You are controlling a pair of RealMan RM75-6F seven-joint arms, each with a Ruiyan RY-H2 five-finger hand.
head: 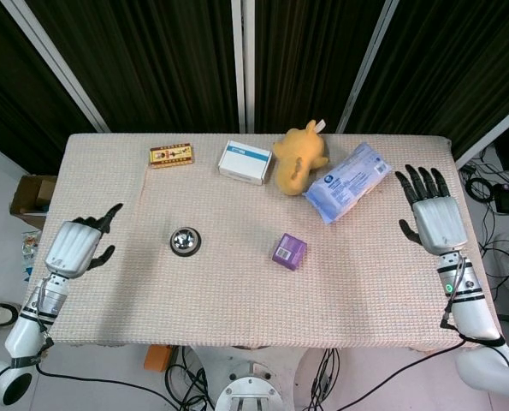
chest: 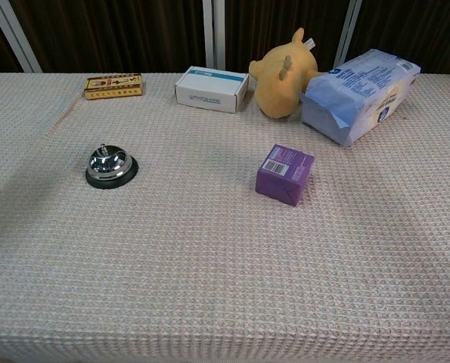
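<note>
Fingers of the left hand are partly curled over the counter's left edge, one pointing out toward the middle, and they hold nothing. Nearest to them is the small chrome call bell on a black base, which stands left of centre on the counter, apart from the hand. It looks rigid, fairly weighty for its size and slick on the dome, so the black rim of the base seems the surer place to grip. Further right lies a small purple carton, probably light and stiff. Along the far edge, from left to right, lie a flat red-and-gold box, a white and blue box, a yellow plush toy and a pale blue soft packet. Over the right edge the right hand is spread flat and holds nothing; the packet is nearest to it.
</note>
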